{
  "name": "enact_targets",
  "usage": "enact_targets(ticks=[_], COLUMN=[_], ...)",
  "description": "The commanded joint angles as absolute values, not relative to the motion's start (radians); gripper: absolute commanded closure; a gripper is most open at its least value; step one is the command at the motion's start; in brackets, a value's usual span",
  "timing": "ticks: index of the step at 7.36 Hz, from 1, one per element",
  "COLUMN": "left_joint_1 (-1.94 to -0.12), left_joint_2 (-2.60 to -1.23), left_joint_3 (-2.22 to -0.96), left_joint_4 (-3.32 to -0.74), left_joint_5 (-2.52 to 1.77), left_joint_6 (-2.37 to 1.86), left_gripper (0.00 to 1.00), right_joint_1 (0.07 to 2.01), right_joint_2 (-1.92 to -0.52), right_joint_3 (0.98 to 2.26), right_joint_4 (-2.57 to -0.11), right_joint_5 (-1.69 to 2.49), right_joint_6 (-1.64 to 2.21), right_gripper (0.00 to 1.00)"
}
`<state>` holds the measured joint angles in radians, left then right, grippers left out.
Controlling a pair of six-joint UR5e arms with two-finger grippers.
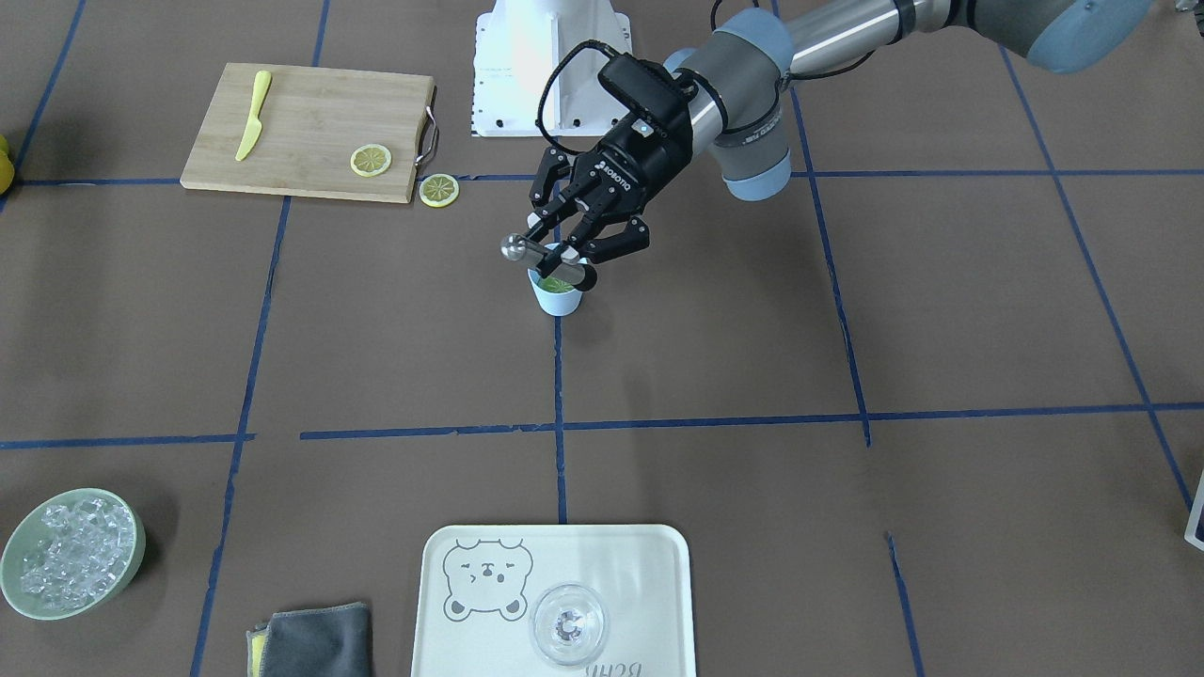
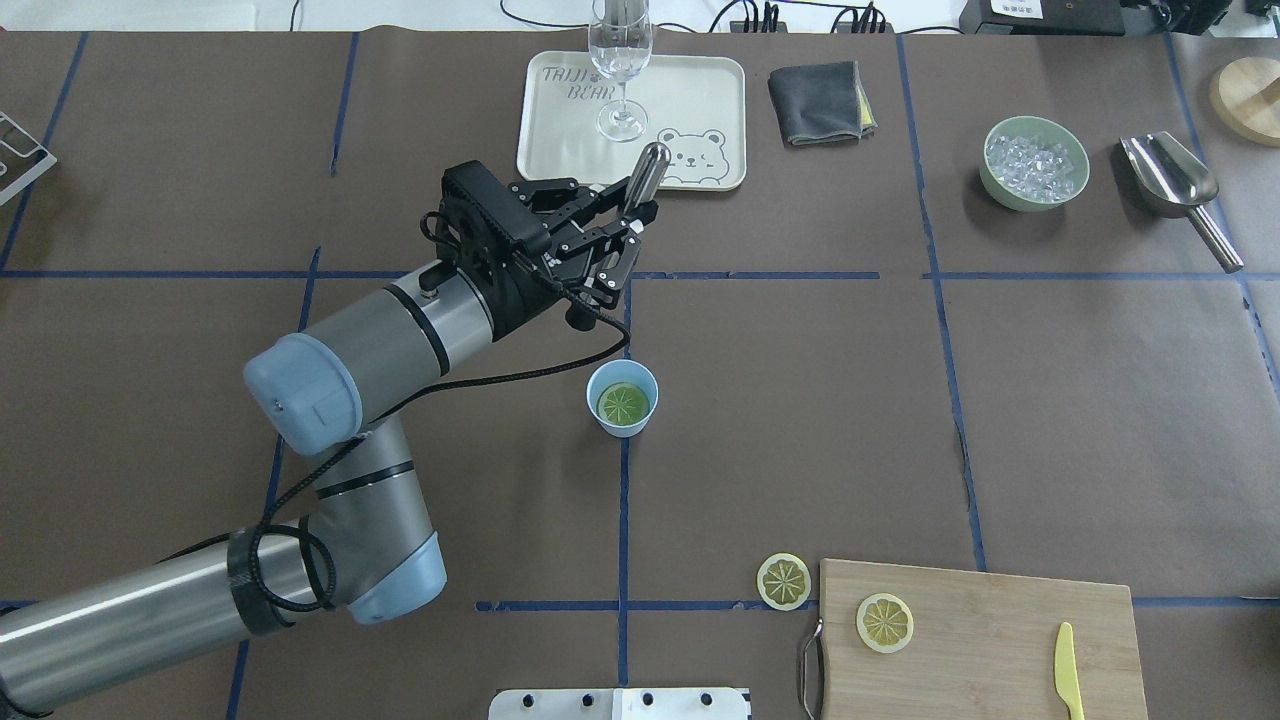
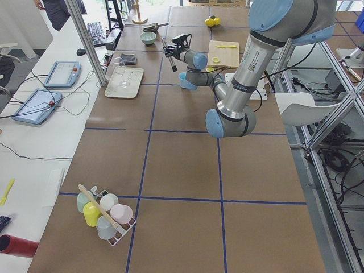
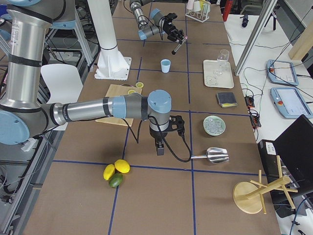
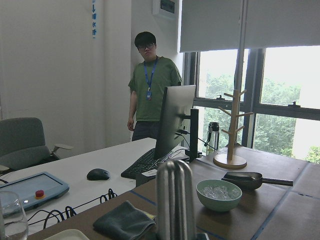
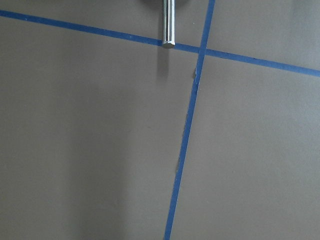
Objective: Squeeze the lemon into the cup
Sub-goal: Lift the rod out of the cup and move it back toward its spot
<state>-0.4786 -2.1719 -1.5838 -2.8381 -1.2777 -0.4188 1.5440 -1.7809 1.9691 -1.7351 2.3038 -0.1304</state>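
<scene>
The light-blue cup (image 2: 622, 400) (image 1: 558, 299) stands mid-table on a blue tape line, with a lemon slice (image 2: 623, 404) lying flat inside it. My left gripper (image 2: 622, 228) (image 1: 562, 254) hangs above the cup, a little to its far side, shut on a silver metal rod (image 2: 646, 168) (image 1: 515, 247) (image 5: 175, 197) held tilted. Two more lemon slices lie near: one (image 2: 884, 622) on the cutting board, one (image 2: 784, 581) on the table beside it. My right gripper (image 4: 159, 148) shows only in the exterior right view, pointing down well above the table; I cannot tell its state.
The wooden cutting board (image 2: 990, 640) carries a yellow knife (image 2: 1067, 655). A tray (image 2: 700, 90) with a clear glass (image 2: 620, 60), a grey cloth (image 2: 815, 102), a green bowl of ice (image 2: 1034, 163) and a metal scoop (image 2: 1175, 185) line the far side. A person (image 5: 150, 85) stands beyond the table.
</scene>
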Motion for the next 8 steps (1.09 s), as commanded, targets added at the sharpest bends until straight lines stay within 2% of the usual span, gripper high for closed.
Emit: enact_targets(ticks=[1, 5, 6, 8], left_joint_1=[-0.561, -0.774, -0.81, -0.819], left_joint_2=[-2.114, -2.083, -2.082, -1.981], left_joint_3=[-1.759, -1.917, -1.919, -1.917], left_joint_4=[-2.368, -1.744, -1.651, -1.628], left_joint_5=[-1.381, -1.691, -1.712, -1.75], left_joint_6=[-0.443, -0.43, -0.44, -0.58], left_gripper=[1.0, 1.0, 1.0, 1.0], right_joint_1=[1.549, 1.549, 1.549, 1.549], right_joint_2=[-1.792, -1.792, -1.792, -1.792], right_joint_3=[1.967, 1.965, 1.967, 1.967], right_joint_4=[-1.735, -1.733, -1.733, -1.733], right_joint_5=[2.303, 2.301, 2.301, 2.302], right_joint_6=[-0.13, -0.13, -0.13, -0.13], right_gripper=[0.0, 0.0, 0.0, 0.0])
